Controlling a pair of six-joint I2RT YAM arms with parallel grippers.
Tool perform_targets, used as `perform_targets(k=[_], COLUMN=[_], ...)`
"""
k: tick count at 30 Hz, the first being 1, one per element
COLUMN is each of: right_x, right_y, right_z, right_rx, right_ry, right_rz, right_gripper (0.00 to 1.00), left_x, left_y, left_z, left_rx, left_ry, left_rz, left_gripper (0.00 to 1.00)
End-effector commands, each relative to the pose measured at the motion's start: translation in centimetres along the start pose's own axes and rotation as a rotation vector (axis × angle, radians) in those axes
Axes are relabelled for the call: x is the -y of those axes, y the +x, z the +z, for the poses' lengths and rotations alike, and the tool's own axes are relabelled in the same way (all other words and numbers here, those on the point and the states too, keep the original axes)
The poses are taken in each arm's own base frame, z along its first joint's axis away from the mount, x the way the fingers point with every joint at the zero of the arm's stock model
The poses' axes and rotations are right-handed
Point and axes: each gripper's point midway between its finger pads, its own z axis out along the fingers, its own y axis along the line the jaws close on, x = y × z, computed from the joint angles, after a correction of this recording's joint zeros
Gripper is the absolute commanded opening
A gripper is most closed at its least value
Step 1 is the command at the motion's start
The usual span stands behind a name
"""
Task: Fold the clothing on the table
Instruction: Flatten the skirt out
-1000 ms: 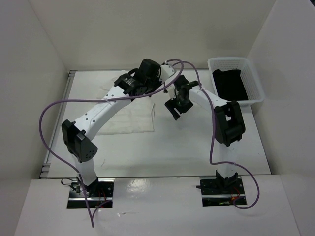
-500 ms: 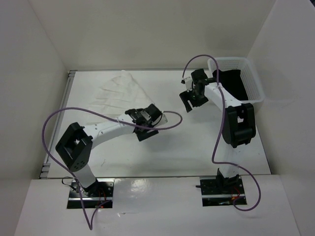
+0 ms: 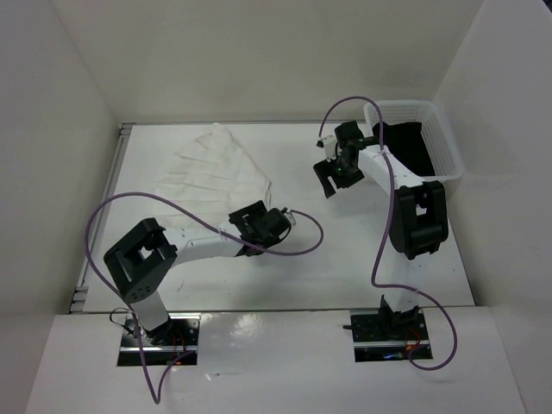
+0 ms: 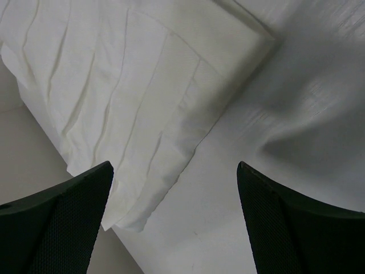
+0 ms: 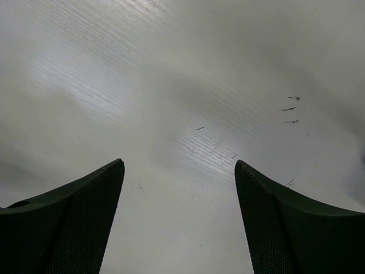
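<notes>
**A:** Nearest the bases, what is the left arm doing?

**B:** It lies low and folded, its elbow out to its own left. The forearm reaches across the desk (image 3: 345,259), so the left gripper (image 3: 259,226) hangs over the near corner of the clothing (image 3: 211,172). Its fingers (image 4: 63,228) stand wide apart with nothing between them. The wrist view shows a pleated hem corner lying flat just beyond the tips.

**A:** Why there?

**B:** Probably because that corner is the natural handle for a fold. The garment is spread like a fan over the left half of the desk, narrow end toward the far wall. It is unfolded, so the job looks barely begun.

**A:** And the right arm, farther back?

**B:** It stands tall, with the upper link upright and the forearm leaning toward the middle. The right gripper (image 3: 330,177) points down over bare desk, well apart from the cloth. Its fingers are spread too, and empty. It is likely held clear so as not to snag the fabric.

**A:** Beyond that?

**B:** A white mesh basket (image 3: 451,159) sits in the far right corner with a black garment (image 3: 401,148) inside it.
</notes>
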Motion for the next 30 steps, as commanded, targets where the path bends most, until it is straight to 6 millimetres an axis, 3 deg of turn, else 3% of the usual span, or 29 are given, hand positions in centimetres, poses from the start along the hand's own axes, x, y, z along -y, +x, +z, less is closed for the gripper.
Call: perform_targets(k=[1, 7, 11, 22, 30], right_x=[0.1, 0.0, 0.0, 0.0, -0.1], right_y=[-1.9, -1.5, -1.5, -1.5, -1.3], right_z=[-1.5, -1.3, -1.2, -1.2, -1.4], right_rx=[0.065, 0.056, 0.047, 0.048, 0.048], right_ry=[0.006, 0.003, 0.001, 0.001, 0.001], right_rz=[0.002, 0.003, 0.004, 0.004, 0.004], right_gripper=[0.83, 0.83, 0.83, 0.83, 0.83], left_x=[1.4, 3.9, 4.7, 3.5, 1.8], left_y=[-0.8, -1.6, -0.9, -0.8, -0.2], left_z=[0.7, 0.4, 1.6, 4.3, 6.4], left_rx=[0.024, 0.056, 0.045, 0.051, 0.008], left_ry=[-0.03, 0.019, 0.009, -0.004, 0.066], left_rz=[-0.036, -0.026, 0.02, 0.059, 0.036], left_gripper=[0.95, 0.95, 0.94, 0.91, 0.83])
